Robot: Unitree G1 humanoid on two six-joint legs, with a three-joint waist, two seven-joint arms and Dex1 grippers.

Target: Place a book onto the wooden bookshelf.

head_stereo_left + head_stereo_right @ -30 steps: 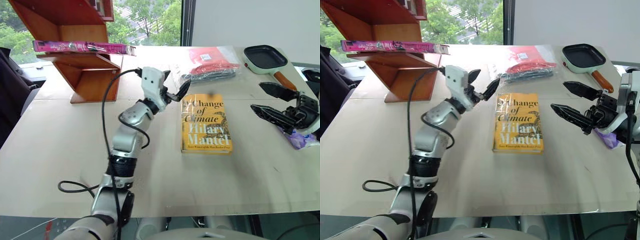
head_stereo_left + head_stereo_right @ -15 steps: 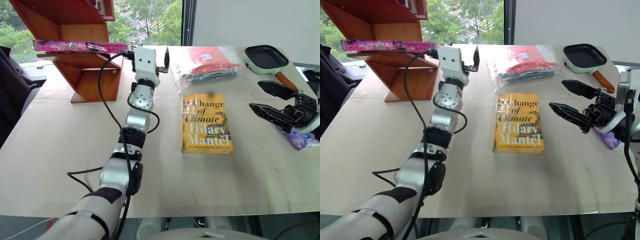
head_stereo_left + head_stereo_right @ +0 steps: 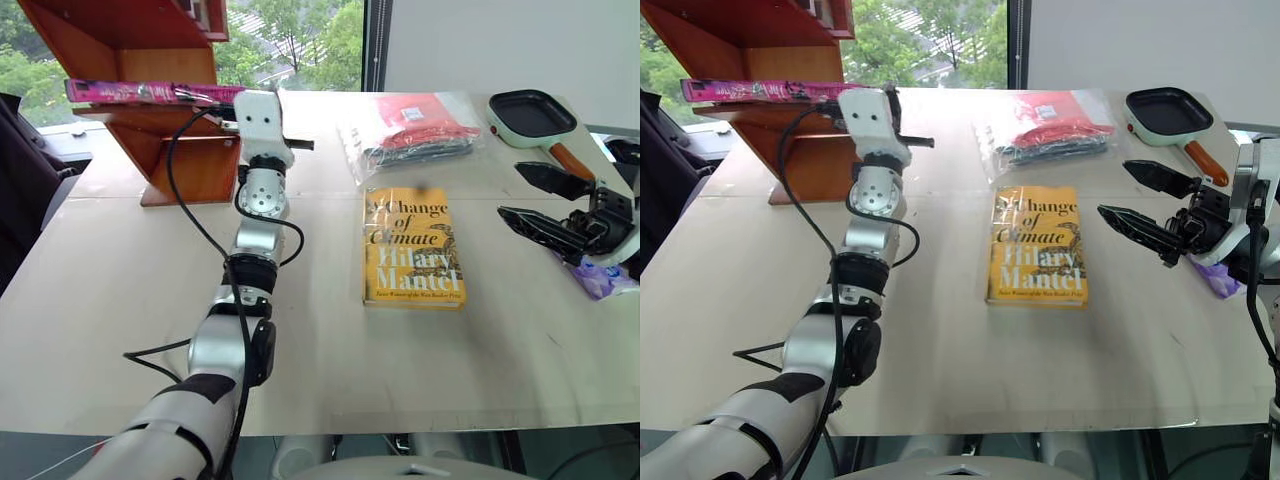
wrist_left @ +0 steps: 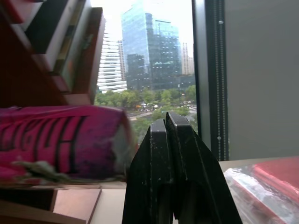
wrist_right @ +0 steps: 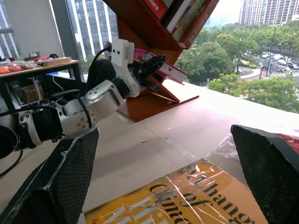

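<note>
Pink book (image 3: 150, 92) laid flat on wooden bookshelf (image 3: 160, 130) at the counter's (image 3: 300, 360) far left corner.
Left hand (image 4: 169, 126) is closed, empty, beside the book's end; right hand (image 3: 1145, 205) is held open near the right edge.

The book (image 3: 150, 92) lies on the wooden bookshelf (image 3: 180, 160), left of the table (image 3: 300, 350).

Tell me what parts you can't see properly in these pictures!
- Bright pink glossy book: the left gripper and its white wrist cover the end nearest it in the eye views, so whether they touch is unclear.
- Reddish-brown wooden bookshelf: its upper boards are cut off by the picture's edge.
- Purple thing: mostly hidden behind the right gripper; what it is stays unclear.
</note>
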